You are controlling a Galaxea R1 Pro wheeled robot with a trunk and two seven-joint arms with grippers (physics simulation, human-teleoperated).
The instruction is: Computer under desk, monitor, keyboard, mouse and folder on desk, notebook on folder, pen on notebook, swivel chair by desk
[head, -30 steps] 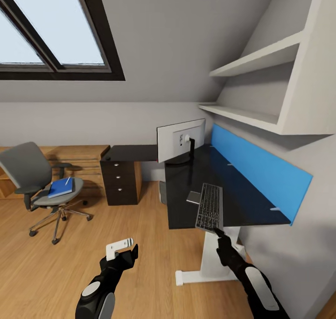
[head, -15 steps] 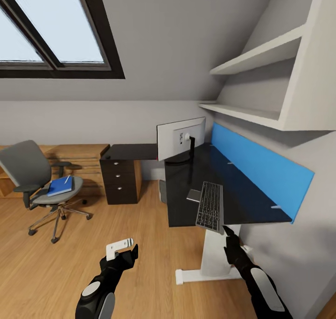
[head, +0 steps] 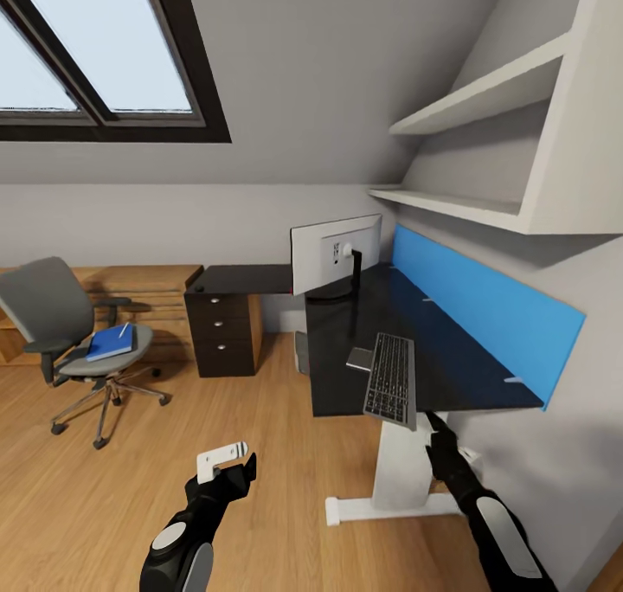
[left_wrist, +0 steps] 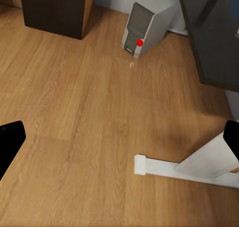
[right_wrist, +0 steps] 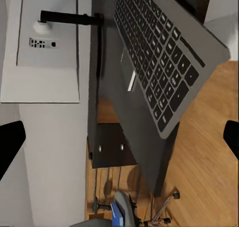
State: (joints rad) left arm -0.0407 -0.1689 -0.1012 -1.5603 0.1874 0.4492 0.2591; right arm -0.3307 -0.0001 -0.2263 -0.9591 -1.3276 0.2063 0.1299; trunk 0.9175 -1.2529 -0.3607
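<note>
The keyboard point(head: 390, 378) lies on the black tabletop point(head: 450, 367) in front of the monitor point(head: 336, 255), overhanging the near edge, while the right gripper point(head: 430, 418) just below the tabletop's edge and the left gripper point(head: 227, 463) over the floor both hold their fingers spread, empty.

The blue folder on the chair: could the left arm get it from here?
Probably not. The folder lies on the chair across open floor, well beyond the left gripper. Nothing blocks the way, so the robot would likely need to roll closer.
</note>
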